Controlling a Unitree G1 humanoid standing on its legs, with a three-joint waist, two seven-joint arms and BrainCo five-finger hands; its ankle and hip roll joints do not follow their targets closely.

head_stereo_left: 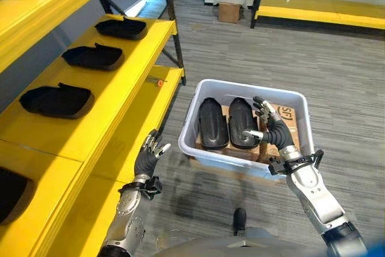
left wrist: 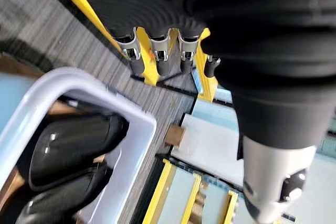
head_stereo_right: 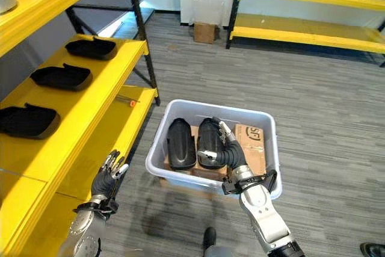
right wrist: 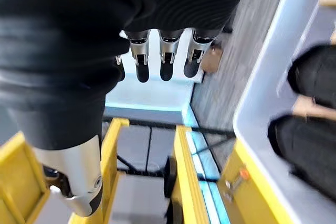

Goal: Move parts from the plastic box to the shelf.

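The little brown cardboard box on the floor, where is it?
In the left eye view the small cardboard box sits far back on the grey floor, beyond the plastic box, between the two yellow shelf units.

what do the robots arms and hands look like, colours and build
Both arms are silver-grey metal segments with black joint collars. The right hand and left hand are alike: silver fingers with dark tips and a separate thumb, and a dark ribbed cover over the back of the hand and wrist. A black band with a small bracket rings each wrist. No markings can be made out.
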